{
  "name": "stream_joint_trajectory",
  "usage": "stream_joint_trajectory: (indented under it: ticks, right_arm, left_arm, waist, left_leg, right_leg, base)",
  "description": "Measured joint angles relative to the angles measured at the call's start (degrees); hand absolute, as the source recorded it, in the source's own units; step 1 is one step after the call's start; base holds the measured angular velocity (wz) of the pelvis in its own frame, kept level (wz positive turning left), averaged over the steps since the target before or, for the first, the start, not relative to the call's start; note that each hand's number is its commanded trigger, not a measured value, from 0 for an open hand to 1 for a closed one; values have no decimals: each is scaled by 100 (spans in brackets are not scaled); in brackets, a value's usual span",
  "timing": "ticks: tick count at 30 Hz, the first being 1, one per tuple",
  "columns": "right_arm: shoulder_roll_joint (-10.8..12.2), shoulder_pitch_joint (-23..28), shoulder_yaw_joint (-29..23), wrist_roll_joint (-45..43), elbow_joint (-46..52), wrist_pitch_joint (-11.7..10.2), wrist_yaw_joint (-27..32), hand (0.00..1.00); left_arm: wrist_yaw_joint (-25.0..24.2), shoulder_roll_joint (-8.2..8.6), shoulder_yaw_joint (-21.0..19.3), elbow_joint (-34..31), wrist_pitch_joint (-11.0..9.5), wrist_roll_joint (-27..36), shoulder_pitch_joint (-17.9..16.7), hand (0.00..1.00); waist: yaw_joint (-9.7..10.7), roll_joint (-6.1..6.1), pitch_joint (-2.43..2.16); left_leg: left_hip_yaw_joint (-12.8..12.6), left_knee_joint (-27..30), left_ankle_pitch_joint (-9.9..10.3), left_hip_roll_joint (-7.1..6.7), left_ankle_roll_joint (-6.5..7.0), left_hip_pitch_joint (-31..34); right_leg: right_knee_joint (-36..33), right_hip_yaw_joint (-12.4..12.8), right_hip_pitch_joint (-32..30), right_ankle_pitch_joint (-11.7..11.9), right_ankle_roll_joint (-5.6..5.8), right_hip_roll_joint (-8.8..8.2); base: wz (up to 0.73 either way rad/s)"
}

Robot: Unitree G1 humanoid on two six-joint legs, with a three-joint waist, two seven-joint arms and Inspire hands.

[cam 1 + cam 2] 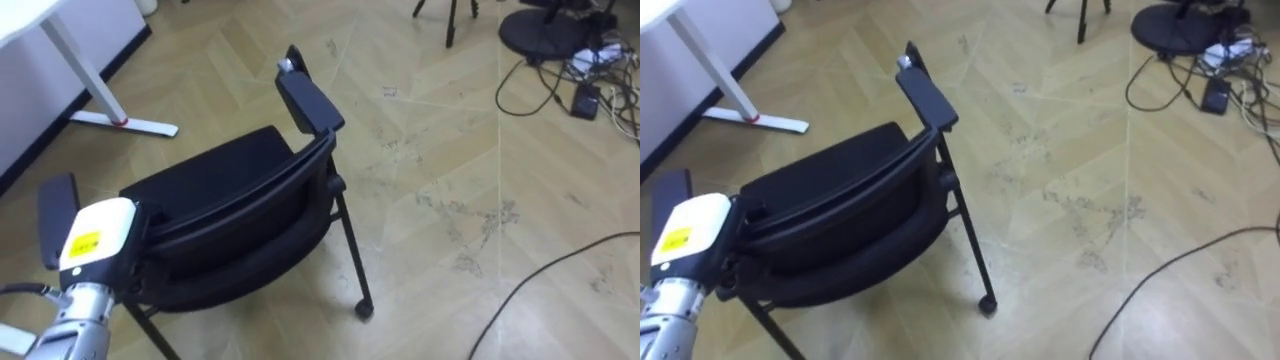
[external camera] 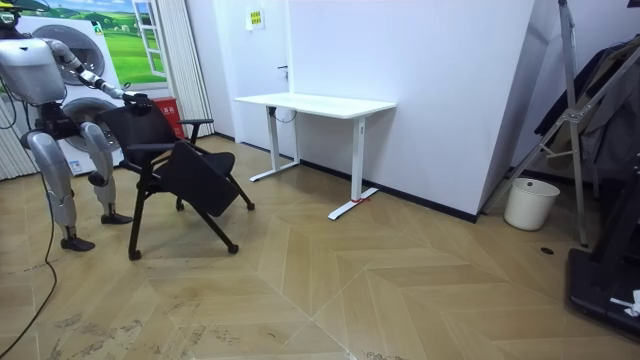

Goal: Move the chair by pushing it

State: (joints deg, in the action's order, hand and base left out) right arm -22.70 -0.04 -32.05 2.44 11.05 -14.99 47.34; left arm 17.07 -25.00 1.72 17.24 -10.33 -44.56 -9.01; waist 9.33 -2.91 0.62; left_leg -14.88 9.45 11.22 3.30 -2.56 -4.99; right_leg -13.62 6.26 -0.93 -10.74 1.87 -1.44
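My left robot hand (image 1: 95,232) rests at backrest top of the black chair (image 1: 235,195) — fingers hidden, can't tell grip. White tabletop (image 2: 315,103) fwd-left — apart.

Bright, even indoor light from above. The chair (image 1: 230,200) casts only a soft, faint shadow on the floor (image 1: 450,150), which shows a pale sheen to its right. The far wall (image 2: 440,90) is evenly lit, with soft shade beneath the tabletop (image 2: 315,103).

Of the left hand (image 1: 95,235), the front part is hidden at the chair (image 1: 230,200) back. The white desk (image 1: 15,20) is cut by the edge.
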Motion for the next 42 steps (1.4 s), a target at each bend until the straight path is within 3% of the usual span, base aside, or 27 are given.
stream_joint_trajectory:
  ticks: [3,8,10,14,19,22,29,36,42]
  right_arm:
    - [-108,-313,386,-555,67,3,-258,0]
    - [-808,-642,878,-1053,298,10,-742,0]
    - [-927,-713,1013,-1268,335,8,-958,0]
    - [-943,-814,1372,-2032,558,1,-1449,0]
    - [-949,-906,1972,-2406,833,-37,-2020,0]
    - [-1130,-973,2270,-2797,861,-39,-2391,0]
    - [-1217,-1136,3168,-2801,1079,-175,-3307,0]
    - [-1220,-1241,3592,-2768,1040,-123,-3973,0]
    - [-1222,-1244,3781,-2801,954,-122,-4330,0]
  left_arm:
    - [-105,-1,12,16,-16,-20,57,100]
    - [-253,-86,27,-41,-48,-183,211,100]
    - [-278,-133,25,-49,-55,-252,238,100]
    - [-313,-182,25,-63,-83,-449,307,100]
    - [-246,-228,88,-39,-129,-462,355,100]
    - [-300,-236,119,-27,-194,-494,448,100]
    - [-384,-335,175,-32,-333,-504,560,100]
    - [-360,-441,293,193,-427,-488,757,100]
    - [-406,-585,335,284,-506,-484,860,100]
  waist:
    - [-37,33,19]
    - [-183,251,44]
    - [-203,315,8]
    - [-338,430,-2]
    - [-421,436,-8]
    - [-556,445,-7]
    - [-719,503,24]
    - [-832,552,20]
    - [-824,664,25]
  left_leg:
    - [-2,-27,0,1,0,-65]
    - [12,-28,0,8,0,-150]
    - [12,-28,0,12,0,-180]
    - [9,-71,0,25,0,-296]
    - [14,-98,0,32,1,-249]
    - [6,-98,-1,50,1,-258]
    - [21,-99,0,128,-1,-254]
    - [21,-98,0,129,-1,-261]
    - [116,-77,0,130,-1,-273]
  right_leg:
    - [3,-6,81,0,0,2]
    - [116,-29,200,3,-5,2]
    - [139,-33,245,4,-7,3]
    - [219,-44,387,43,-12,14]
    - [282,-99,406,110,-14,13]
    - [275,-98,414,116,-24,30]
    - [290,-250,431,143,-69,85]
    - [286,-277,429,146,-74,83]
    - [301,-372,500,148,-77,73]
  base:
    - [2]
    - [1]
    - [5]
    - [0]
    - [0]
    - [0]
    - [2]
    - [0]
    - [7]
